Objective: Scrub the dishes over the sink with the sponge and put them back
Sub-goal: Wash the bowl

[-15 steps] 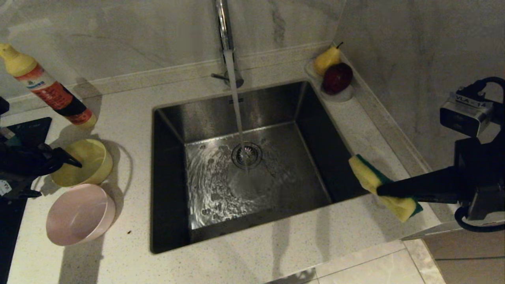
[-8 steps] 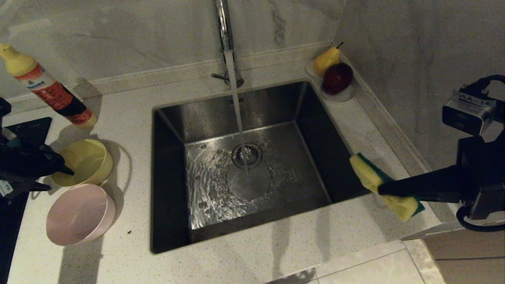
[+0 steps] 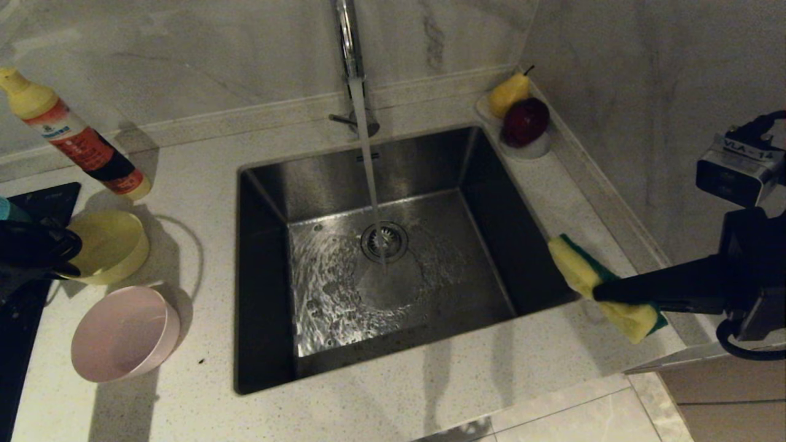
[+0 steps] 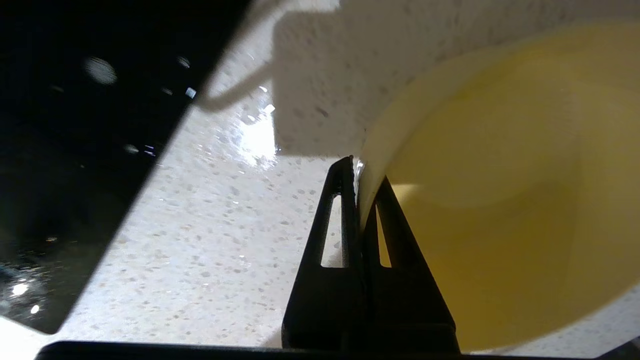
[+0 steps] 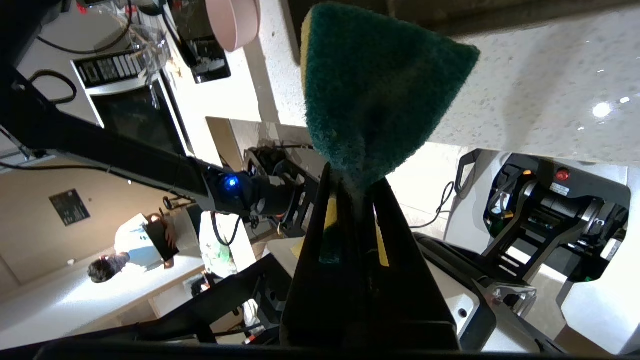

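The yellow bowl hangs tilted just off the counter at the left, and my left gripper is shut on its rim. In the left wrist view one finger lies inside the yellow bowl and one outside; the left gripper pinches the wall. A pink bowl sits on the counter in front of it. To the right of the sink, my right gripper is shut on the sponge, held above the counter. The sponge's green face fills the right wrist view above the right gripper.
Water runs from the chrome tap onto the drain strainer. A spray bottle leans at the back left. A dark hob lies at the far left. A white dish with a pear and apple stands in the back right corner.
My left gripper shut on the yellow bowl's rim, then pulled it left and lifted it slightly off the counter. The right gripper with the sponge barely moved.
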Tool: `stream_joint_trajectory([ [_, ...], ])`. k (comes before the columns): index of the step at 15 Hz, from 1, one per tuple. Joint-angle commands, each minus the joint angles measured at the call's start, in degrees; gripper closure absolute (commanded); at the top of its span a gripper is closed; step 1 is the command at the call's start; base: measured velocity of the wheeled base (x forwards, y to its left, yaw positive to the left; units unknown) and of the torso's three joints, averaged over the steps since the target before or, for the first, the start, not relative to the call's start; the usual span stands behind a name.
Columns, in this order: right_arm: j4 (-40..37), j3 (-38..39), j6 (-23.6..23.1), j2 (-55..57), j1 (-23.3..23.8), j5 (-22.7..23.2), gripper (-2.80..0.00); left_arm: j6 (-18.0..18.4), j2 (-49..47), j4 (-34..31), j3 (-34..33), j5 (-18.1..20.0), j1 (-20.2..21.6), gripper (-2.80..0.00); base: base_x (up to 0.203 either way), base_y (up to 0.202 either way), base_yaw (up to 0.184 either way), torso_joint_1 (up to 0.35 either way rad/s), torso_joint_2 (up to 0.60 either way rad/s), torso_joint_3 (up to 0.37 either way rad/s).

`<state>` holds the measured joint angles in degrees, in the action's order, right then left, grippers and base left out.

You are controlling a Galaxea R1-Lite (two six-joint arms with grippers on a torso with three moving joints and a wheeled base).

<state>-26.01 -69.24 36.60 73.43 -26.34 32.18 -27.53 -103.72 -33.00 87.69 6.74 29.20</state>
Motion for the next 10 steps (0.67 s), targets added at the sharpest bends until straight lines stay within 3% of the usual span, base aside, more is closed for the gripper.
stream_joint_trajectory([
  [1,-0.2,-0.2,0.2,-0.4,0.0,0.2,0.00,-0.2,0.5,-1.4,2.5,0.1,2.4,0.00,0.000,0.000,0.000,0.000,0.00,0.000],
  [5,-0.1,0.1,0.2,-0.2,-0.1,0.2,0.00,-0.2,4.2,-2.2,7.4,0.2,7.3,0.00,0.000,0.000,0.000,0.000,0.00,0.000],
  [10,-0.1,0.3,0.2,-0.1,-0.1,0.2,0.00,-1.9,14.0,-2.3,15.1,0.9,7.6,0.00,0.000,0.000,0.000,0.000,0.00,0.000],
])
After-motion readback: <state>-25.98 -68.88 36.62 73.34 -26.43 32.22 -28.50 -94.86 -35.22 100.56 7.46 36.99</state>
